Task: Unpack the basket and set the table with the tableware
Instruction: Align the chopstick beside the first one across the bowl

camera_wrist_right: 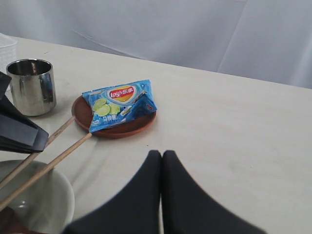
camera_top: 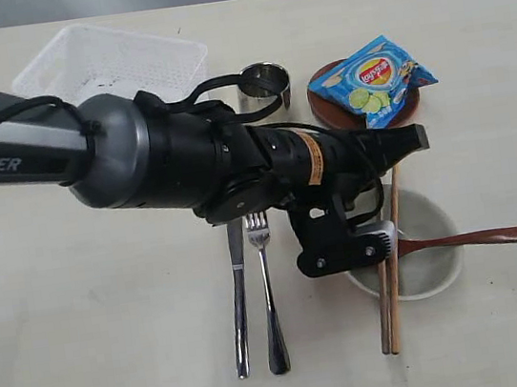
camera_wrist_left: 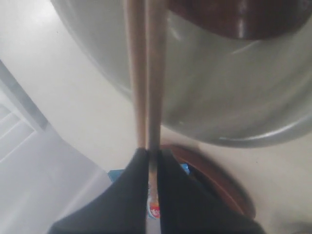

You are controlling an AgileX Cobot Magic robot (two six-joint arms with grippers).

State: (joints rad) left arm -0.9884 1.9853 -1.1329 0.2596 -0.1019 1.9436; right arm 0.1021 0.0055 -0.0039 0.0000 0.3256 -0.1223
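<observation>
Pale cream desk (camera_top: 84, 324), white curtain behind. The basket (camera_top: 110, 65) sat at the left, well apart from the laid knife (camera_top: 240, 302) and fork (camera_top: 269, 298). The left jaws were pinched almost shut on one end of the chopsticks (camera_wrist_left: 136, 73), which crossed the bowl's (camera_top: 433, 270) rim. Judgement: carry the pair clear of the bowl, keep them parallel, lower them flat, and only then release. The right jaws were closed on nothing, above the desk.

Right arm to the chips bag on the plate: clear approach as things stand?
Probably yes, once it opens. Bare table lies between the shut right pincer and the chips bag; the left pincer, shut on the chopsticks, sits off to one side.
</observation>
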